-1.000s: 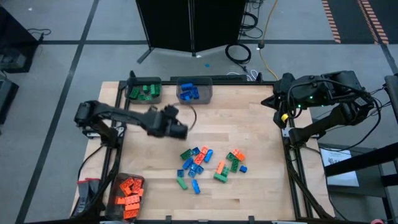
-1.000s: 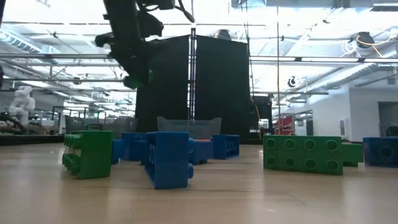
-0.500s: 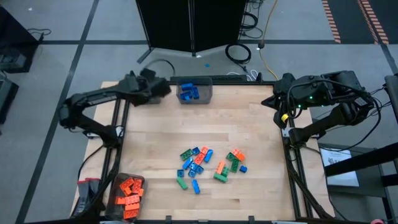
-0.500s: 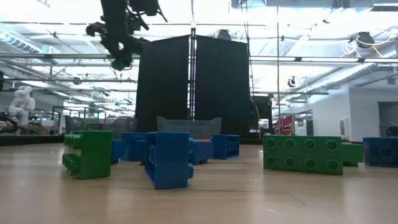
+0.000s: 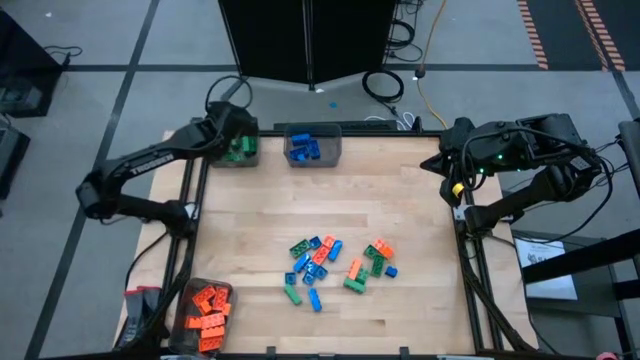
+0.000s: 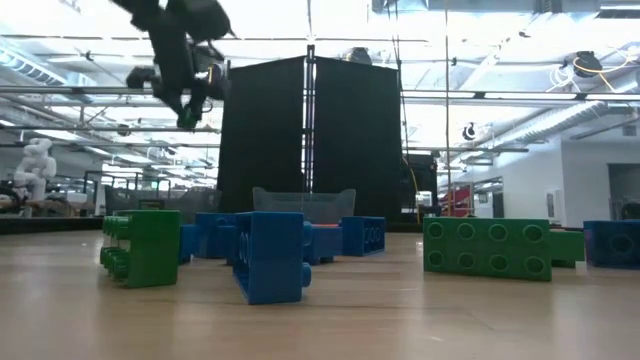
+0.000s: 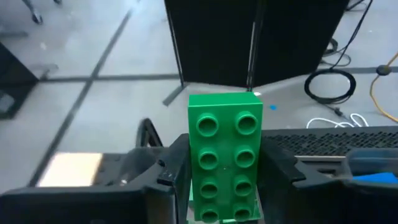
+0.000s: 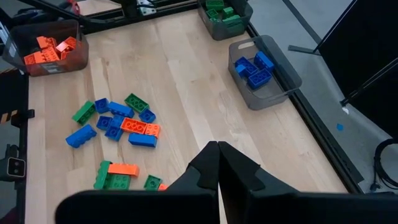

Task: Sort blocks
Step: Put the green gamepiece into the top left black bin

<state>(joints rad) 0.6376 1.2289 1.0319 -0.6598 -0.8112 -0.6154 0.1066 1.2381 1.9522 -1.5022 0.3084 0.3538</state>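
Left claw, upper left of the high view, pinches a green brick by its long sides: light, rigid, slick plastic. Right claw is shut, empty.

**Fig. Item counts.** Arms: 2, i.e. left arm and right arm. Bins: 3, i.e. green-block bin, blue-block bin and orange-block bin. Loose blocks on table: approx. 20, mixed blue/green/orange, exact no. not countable. Blocks in blue-block bin: approx. 4. In orange-block bin: approx. 6. Green block in left wrist view: 1, w/ 8 studs.
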